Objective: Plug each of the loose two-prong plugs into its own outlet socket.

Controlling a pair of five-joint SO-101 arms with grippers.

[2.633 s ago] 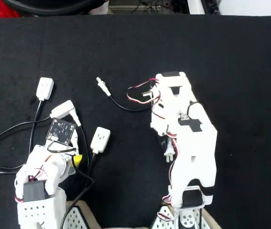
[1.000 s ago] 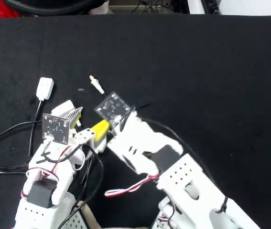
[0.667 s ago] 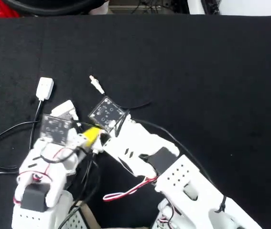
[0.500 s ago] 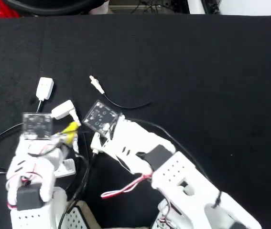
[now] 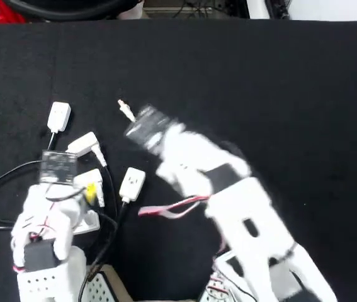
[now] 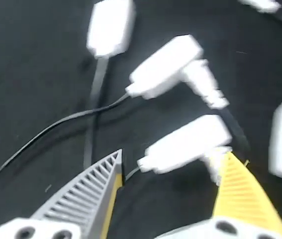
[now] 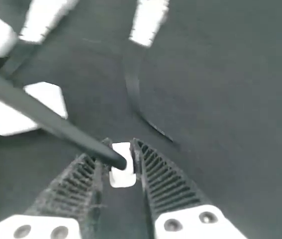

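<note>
My right gripper is pinching a white plug between its pads. My left gripper is spread wide around a white outlet socket — second socket at its 3 o'clock, loose plug at 1.

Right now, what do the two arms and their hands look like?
The left arm and right arm are white with thin red wires. The left hand has one grey ribbed finger and one yellow; the right hand has two dark grey ones.
</note>
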